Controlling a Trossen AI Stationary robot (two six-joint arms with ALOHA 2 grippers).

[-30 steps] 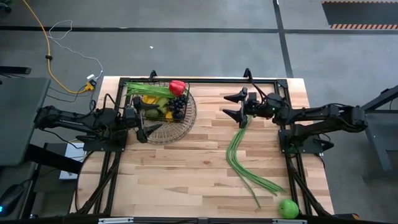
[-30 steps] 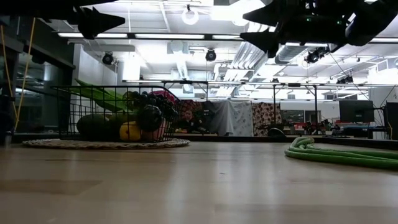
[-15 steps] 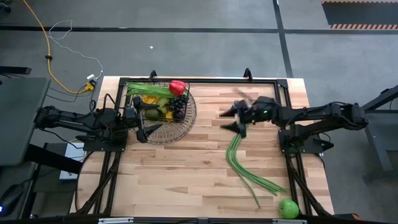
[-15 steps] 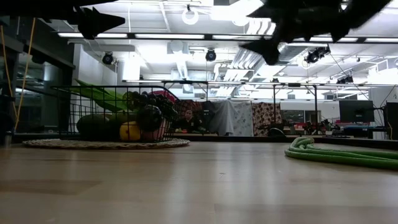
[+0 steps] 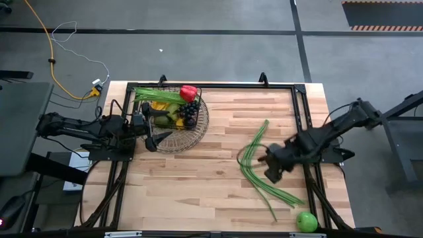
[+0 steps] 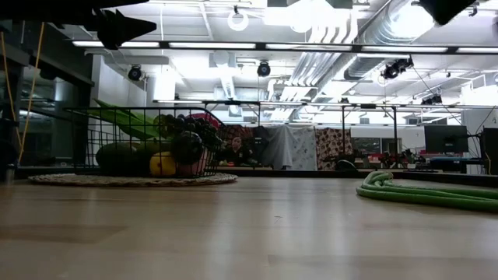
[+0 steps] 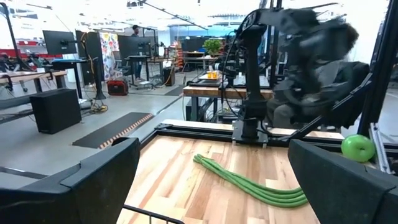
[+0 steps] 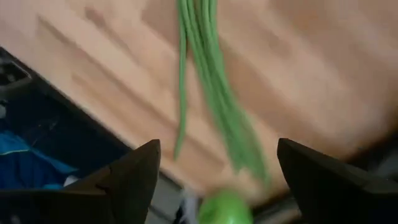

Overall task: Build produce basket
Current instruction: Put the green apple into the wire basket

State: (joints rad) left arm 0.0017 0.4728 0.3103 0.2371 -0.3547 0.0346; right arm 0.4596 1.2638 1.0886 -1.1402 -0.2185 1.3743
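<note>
Pale wood-plank table (image 5: 218, 185), dark wire-mesh basket (image 5: 198, 125), glossy apple (image 5: 306, 221).

You will find no text, label, brand, number or sign that can be read in any view. The monitors and hangings in the room beyond the table are too small and blurred to make out any writing, and nothing on the table carries lettering you could read.

basket (image 5: 173, 119) w/ produce (image 5: 173, 109) on table's (image 5: 198, 178) left, beans (image 5: 254, 165) right of centre, apple (image 5: 306, 221) at right near corner
</note>
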